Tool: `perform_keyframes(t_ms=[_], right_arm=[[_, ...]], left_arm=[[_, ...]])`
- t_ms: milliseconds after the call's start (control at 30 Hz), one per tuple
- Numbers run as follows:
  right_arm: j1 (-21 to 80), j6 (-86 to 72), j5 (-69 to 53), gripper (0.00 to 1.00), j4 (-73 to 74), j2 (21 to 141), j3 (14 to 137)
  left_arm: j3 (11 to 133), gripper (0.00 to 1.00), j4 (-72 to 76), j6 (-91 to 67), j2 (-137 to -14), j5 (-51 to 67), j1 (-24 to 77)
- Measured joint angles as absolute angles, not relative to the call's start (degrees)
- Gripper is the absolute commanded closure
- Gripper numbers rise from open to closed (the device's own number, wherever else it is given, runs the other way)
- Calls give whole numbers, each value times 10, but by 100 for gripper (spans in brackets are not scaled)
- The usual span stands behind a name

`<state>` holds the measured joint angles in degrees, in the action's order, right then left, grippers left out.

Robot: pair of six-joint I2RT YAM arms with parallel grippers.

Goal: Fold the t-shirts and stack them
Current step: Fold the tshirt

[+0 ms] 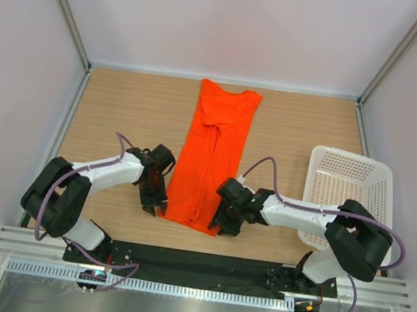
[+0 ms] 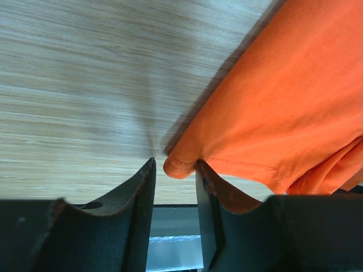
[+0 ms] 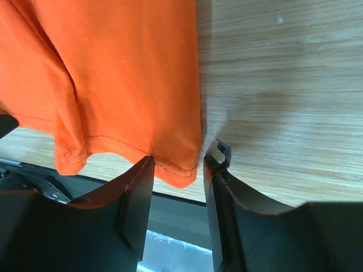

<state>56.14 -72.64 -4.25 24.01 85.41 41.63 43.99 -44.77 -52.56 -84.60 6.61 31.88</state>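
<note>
T-shirt lies mid table, a narrow strip running 12 to 6 o'clock, so the lengthwise fold looks done. Left gripper and right gripper each sit spread around a hem corner at 6, nothing pinched yet. Crosswise fold and stacking are left.

cam top external: fixed, high behind the near edge, looks down over the whole counter | cam left wrist: very close, looks down past left pincer at counter's near edge | cam right wrist: same, past right pincer | overlap: all three catch the near hem of the t-shirt, each wrist one corner
</note>
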Motion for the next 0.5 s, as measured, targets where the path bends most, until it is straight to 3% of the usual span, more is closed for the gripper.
perform_keyframes(t_ms=[67,100,133,167,200,233,500], right_arm=[[562,-727,-42,55,240,854,416],[562,-728,-42,57,240,854,416],[562,-728,-42,63,240,854,416],[562,-728,-40,71,240,854,416],[562,-728,-39,79,240,855,416],[562,-728,-38,96,239,855,415],[562,-728,-43,99,181,823,358]], left_arm=[[440,73,-446,-525,-849,65,319],[441,80,-445,-525,-850,65,319],[441,86,-444,-526,-852,65,319],[442,98,-442,-525,-854,64,319],[442,100,-442,-525,-856,63,319],[443,100,-442,-525,-858,62,319],[409,100,-428,-542,-813,60,319]])
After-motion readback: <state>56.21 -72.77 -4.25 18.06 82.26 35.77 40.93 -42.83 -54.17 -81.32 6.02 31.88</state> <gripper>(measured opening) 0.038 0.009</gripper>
